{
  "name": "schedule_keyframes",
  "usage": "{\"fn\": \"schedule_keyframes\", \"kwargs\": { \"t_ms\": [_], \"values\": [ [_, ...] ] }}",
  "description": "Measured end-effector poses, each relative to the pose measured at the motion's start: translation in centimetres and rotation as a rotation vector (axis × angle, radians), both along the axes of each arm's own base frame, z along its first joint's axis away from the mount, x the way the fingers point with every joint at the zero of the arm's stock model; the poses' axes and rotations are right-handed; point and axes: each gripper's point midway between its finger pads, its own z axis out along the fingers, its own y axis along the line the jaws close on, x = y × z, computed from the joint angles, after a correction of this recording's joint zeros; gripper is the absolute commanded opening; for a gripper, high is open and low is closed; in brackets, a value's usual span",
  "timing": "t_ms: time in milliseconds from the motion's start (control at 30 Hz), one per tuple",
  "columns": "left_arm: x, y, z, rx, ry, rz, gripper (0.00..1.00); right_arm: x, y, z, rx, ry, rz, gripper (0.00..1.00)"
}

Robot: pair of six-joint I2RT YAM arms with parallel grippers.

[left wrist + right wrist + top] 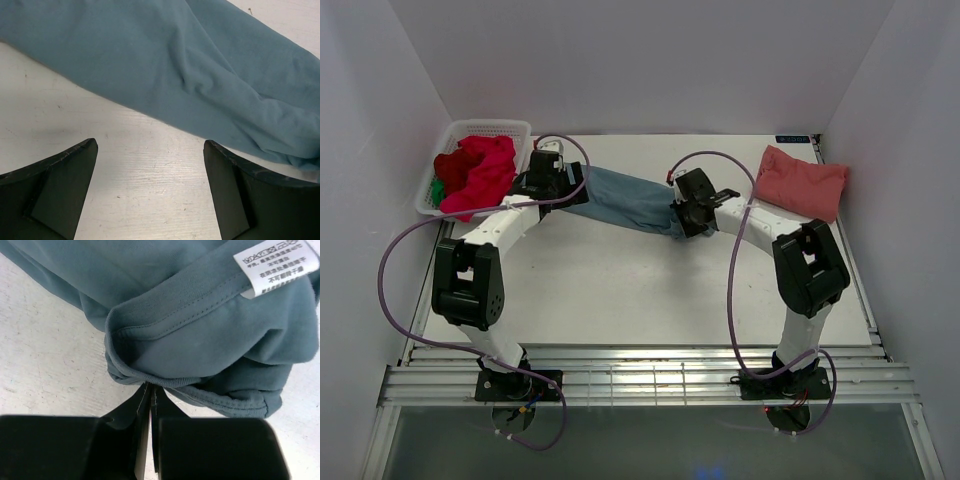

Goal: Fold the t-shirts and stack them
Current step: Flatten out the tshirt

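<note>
- Left gripper (150,145) jaws stand wide apart and hold nothing. Bare white table (140,190) shows between the two dark fingers (65,175).
- Right gripper (150,387) jaws are pressed together. Their tips meet at the stitched hem of the teal-blue t-shirt (200,340), and the cloth puckers in toward them, so a thin edge looks pinched there.
- From above, the teal-blue t-shirt (625,198) lies as a long rumpled band across the far middle of the table (640,290), running from the left gripper (548,170) down to the right gripper (692,205).
- In the left wrist view, the teal-blue t-shirt (200,65) fills the upper part of the picture. Its lower edge passes just beyond the right-hand fingertip.
- A white care label (275,265) with printed characters sits on a fold of the shirt, up and to the right of the closed tips.
- A salmon-pink t-shirt (802,182) lies folded into a thick pad at the far right of the table, apart from the teal one.
- A red t-shirt (480,172) is heaped in the white lattice basket (490,125) at the far left corner and spills over its near rim.
- A bit of green t-shirt (438,190) shows beside the red one in the basket.
</note>
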Motion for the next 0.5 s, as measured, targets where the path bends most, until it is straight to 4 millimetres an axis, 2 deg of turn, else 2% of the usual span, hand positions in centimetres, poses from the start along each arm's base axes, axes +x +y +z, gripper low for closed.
{"fn": "schedule_keyframes", "kwargs": {
  "t_ms": [133,233,333,400,500],
  "values": [
    [0.1,0.3,0.0,-0.001,-0.003,0.008,0.97,0.4,0.4,0.4,0.011,-0.005,0.007,0.08],
    [0.2,0.6,0.1,-0.001,-0.007,0.013,0.97,2.0,1.6,3.4,0.050,-0.054,0.013,0.08],
    [0.4,0.7,0.1,-0.003,-0.012,0.017,0.96,4.3,3.3,8.8,0.116,-0.143,0.022,0.08],
    [0.5,0.7,0.1,-0.005,-0.015,0.017,0.96,5.7,4.3,13.3,0.168,-0.220,0.026,0.08],
    [0.7,0.6,-0.1,-0.013,-0.016,0.015,0.96,6.8,5.1,19.1,0.229,-0.318,0.029,0.08]
  ]
}}
